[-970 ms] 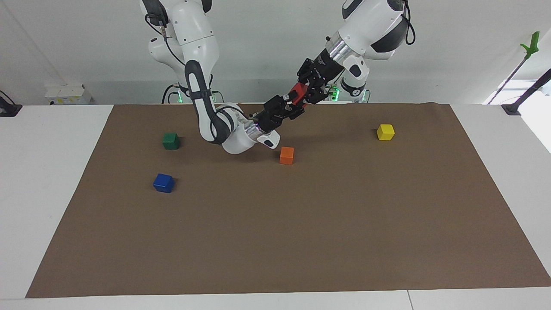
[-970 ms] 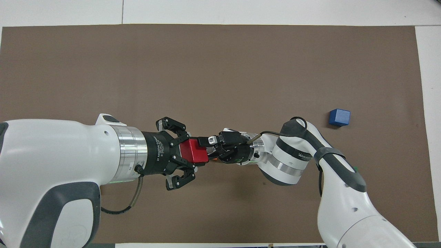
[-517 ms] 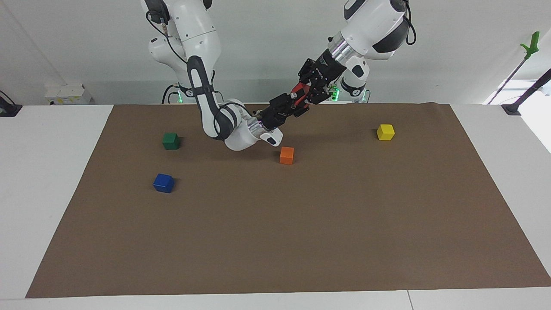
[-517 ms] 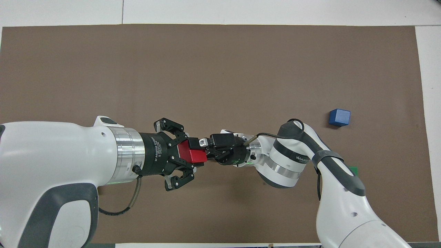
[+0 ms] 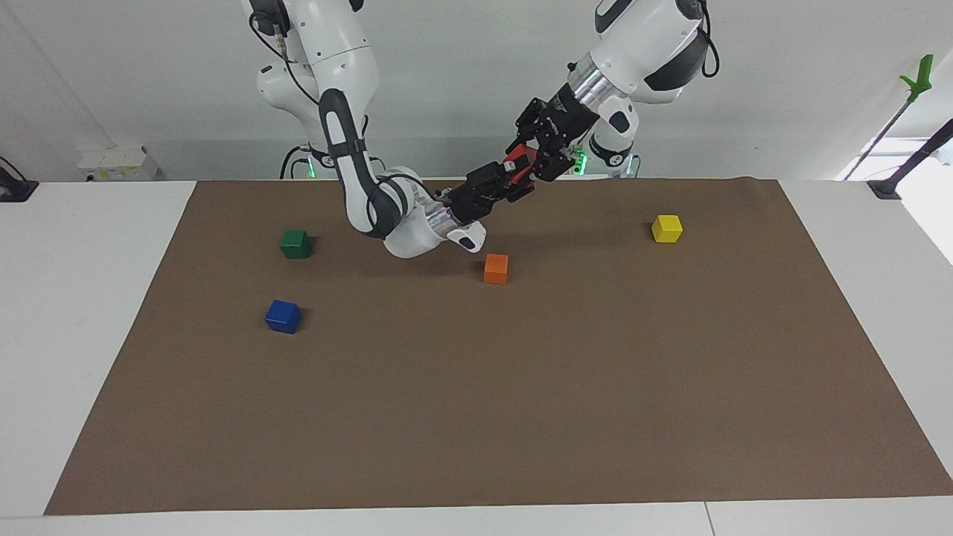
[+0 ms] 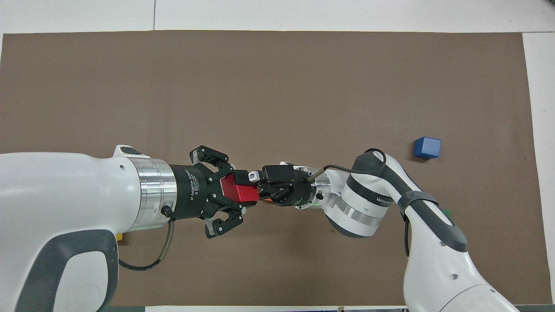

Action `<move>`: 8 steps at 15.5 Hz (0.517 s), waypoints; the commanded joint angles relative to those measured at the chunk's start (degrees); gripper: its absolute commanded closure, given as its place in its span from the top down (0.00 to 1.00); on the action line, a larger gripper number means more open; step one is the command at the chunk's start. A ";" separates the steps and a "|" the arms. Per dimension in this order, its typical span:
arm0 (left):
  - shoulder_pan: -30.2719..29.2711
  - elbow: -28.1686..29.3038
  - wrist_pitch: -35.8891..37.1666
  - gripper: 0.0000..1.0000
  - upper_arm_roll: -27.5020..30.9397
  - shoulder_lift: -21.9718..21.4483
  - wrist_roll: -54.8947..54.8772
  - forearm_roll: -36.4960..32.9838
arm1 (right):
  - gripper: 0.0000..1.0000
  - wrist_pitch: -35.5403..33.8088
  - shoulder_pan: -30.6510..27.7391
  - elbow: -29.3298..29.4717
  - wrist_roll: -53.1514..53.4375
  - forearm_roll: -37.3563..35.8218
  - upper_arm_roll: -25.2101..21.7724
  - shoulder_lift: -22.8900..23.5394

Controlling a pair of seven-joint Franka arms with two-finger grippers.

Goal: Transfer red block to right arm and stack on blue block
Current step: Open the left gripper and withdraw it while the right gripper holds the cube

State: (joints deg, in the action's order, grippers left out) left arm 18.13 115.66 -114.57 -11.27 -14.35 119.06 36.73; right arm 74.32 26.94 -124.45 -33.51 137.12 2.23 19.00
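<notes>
A white table stands before a plain pale wall, most of its top covered by a matt brown mat. Read the clock as laid flat on the mat in the overhead view, twelve pointing away from the robots.

The two hands meet tip to tip in the air over the mat's middle, a little toward six o'clock. The right hand comes in from three o'clock and is clamped shut on the near end of the red block. The left hand comes in from nine o'clock with the block sitting inside it. Whether it grips the block or has let go, I cannot tell.

So the pickup is done and the handover is in its last part, by my reading. Left to do: the left hand must back away toward nine o'clock. The right arm must then carry the block to the blue block, which lies on the mat at about three o'clock from the hands, and set it squarely on top.

The blocks are small, hard-looking cubes with flat faces and crisp edges, smooth and evenly coloured, so they should stack well if aligned. An orange block lies almost under the hands, a green block at four o'clock and a yellow block at eight o'clock.
</notes>
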 commanded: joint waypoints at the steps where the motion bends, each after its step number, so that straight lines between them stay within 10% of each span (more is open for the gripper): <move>1: -0.55 1.24 2.23 1.00 0.80 -2.18 -0.76 -0.61 | 0.00 2.14 -1.28 -0.18 1.78 -1.68 0.06 -1.51; 8: -13.10 -0.17 8.83 1.00 0.89 -3.85 -7.59 -3.94 | 0.00 6.87 -2.94 1.74 1.95 -6.24 -0.12 -2.38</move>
State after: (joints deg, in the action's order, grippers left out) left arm 9.82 115.20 -108.54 -10.09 -17.19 115.58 34.64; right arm 76.93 25.79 -123.90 -33.15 134.45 2.05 18.63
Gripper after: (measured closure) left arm 0.000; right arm 0.410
